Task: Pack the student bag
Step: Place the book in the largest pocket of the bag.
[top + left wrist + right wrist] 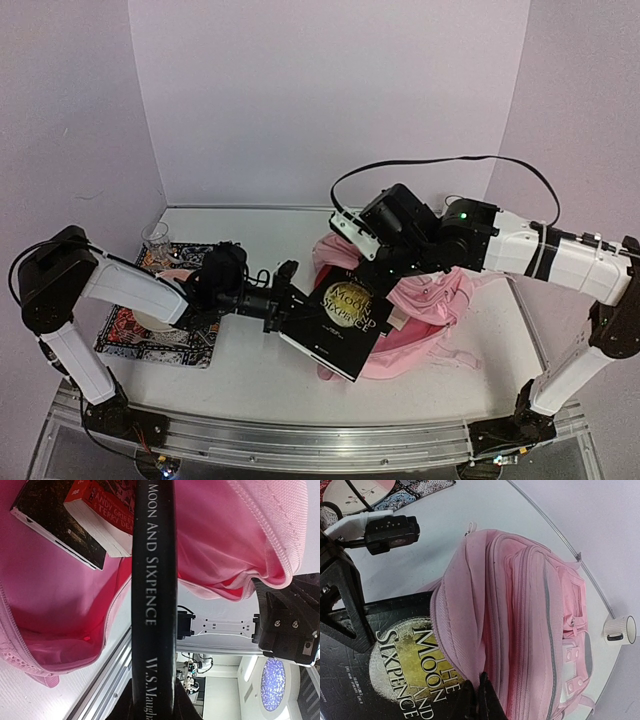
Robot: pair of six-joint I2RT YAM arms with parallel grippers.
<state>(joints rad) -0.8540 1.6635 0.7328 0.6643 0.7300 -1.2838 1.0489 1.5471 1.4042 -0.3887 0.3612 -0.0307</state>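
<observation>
The pink student bag (440, 300) lies at centre right with its mouth toward the left. My left gripper (280, 300) is shut on the spine end of a black book, "The Moon and Sixpence" (340, 320). The book's far end sits at the bag's mouth. In the left wrist view the spine (154, 580) runs up from my left gripper (152, 700) into the open bag (60, 610), where a black book (55, 520) and a red book (107, 510) lie. My right gripper (477, 695) is shut on the bag's upper rim (465, 630), holding it above the book's cover (405, 655).
A patterned mat (130, 335) at the left carries a plate (150, 305). A glass (156, 237) stands behind it. A white cup (619, 630) stands by the table's edge beyond the bag. The back wall and side walls are close.
</observation>
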